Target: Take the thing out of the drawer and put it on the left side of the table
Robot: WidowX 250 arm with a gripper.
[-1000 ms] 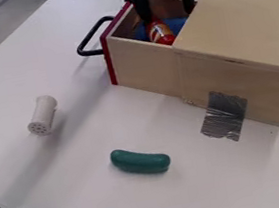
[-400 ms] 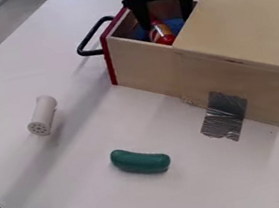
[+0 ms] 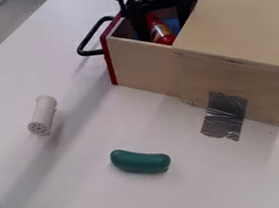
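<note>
Two spread jaws of our gripper (image 3: 164, 31) have sunk deeper into the open drawer (image 3: 140, 59), now either side of the red bottle (image 3: 161, 33) inside; we judge closing comes next, before any lift.

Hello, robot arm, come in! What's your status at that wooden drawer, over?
End effector open, down in the drawer. Red item inside, not clamped. Blue something beside it, may crowd the grab.
</note>
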